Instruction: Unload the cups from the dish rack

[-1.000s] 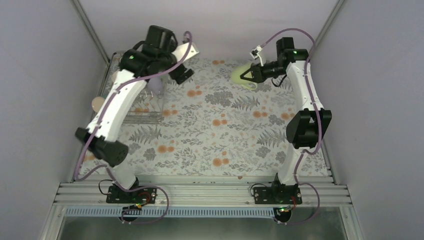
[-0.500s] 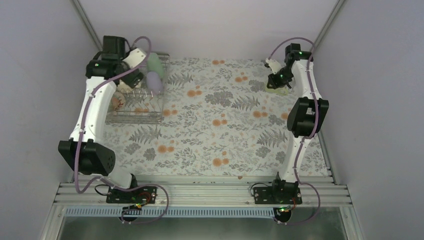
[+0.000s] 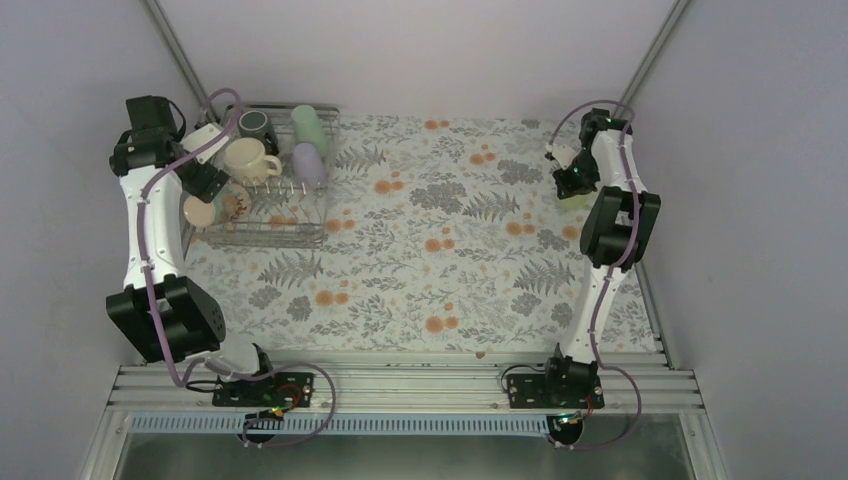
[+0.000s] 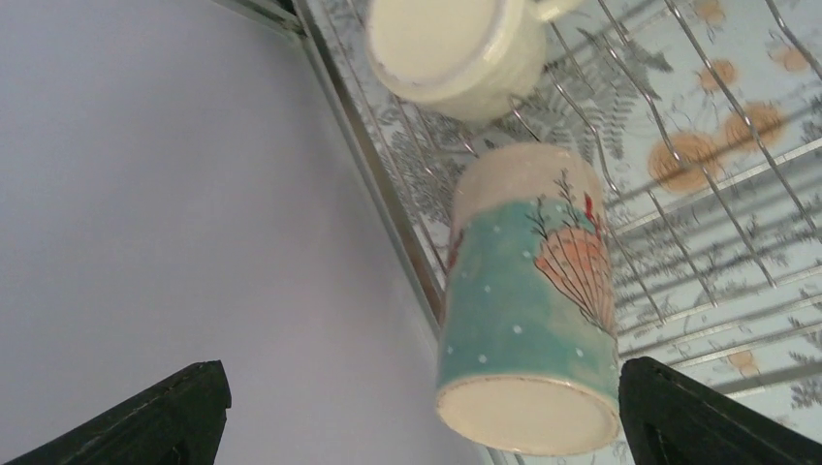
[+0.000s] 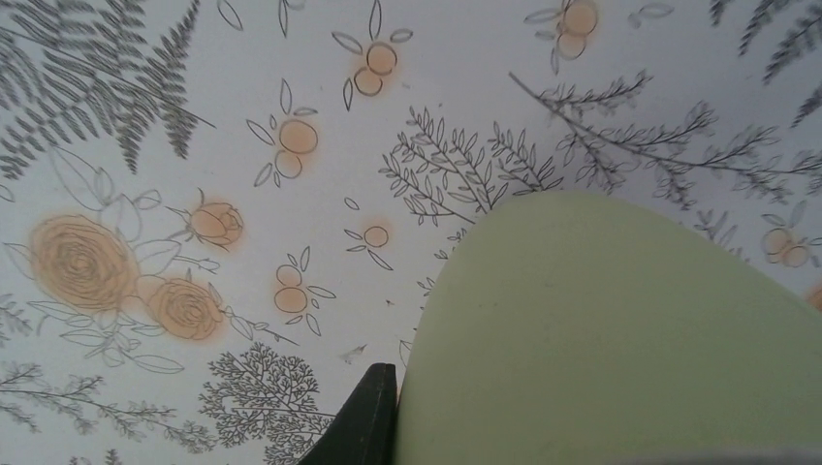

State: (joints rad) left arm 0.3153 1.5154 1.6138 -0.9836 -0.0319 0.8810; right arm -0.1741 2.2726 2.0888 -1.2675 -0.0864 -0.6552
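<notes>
Evidently both arms had swung outward over the last second, across the floral table. The dish rack stood at the far left of it, where it had been all along. The left arm, which had been draped over the rack's middle, had pulled back to the rack's left edge, so the load inside lay uncovered from above. The right arm had carried its load from the far centre over to the far right edge of the table.

Five cups sat in the rack: the cream-yellow mug, the dark green-black mug beyond it, the mint-green tumbler and lilac tumbler to the right, and the beige patterned mug in the near left corner. The pale yellow-green cup was the only one out, well apart from the rack.

The left gripper hung spread wide and empty, with the patterned mug lying on its side on the wires just ahead of its fingers. That looked like the line-up for the next pick. The right gripper appeared clenched on the pale cup. Its one visible finger pressed against the cup's wall, and whether the cup already touched the cloth could not be told. So one cup was nearly delivered and five remained.
</notes>
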